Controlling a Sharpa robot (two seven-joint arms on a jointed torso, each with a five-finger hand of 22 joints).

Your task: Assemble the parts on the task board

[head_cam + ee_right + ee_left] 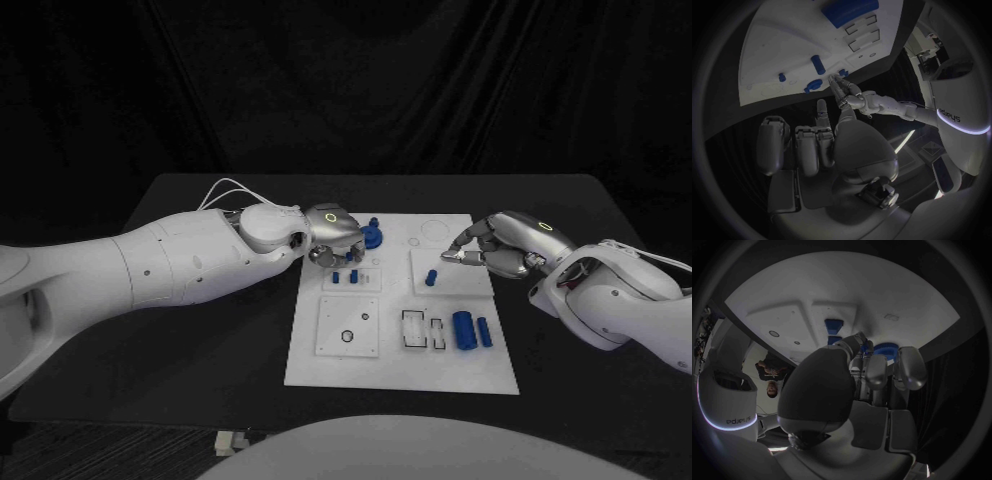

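Hands hover over the white task board [325,372] on the counter [188,360]. Left hand [332,238] touches a blue part [371,235]. Right hand [476,246] holds nothing, fingers closed.

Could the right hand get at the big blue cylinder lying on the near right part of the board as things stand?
Probably yes. The big blue cylinder lies uncovered on the task board, on the right hand's own side and nearer the robot. Nothing stands between them; the left hand is busy across the board.
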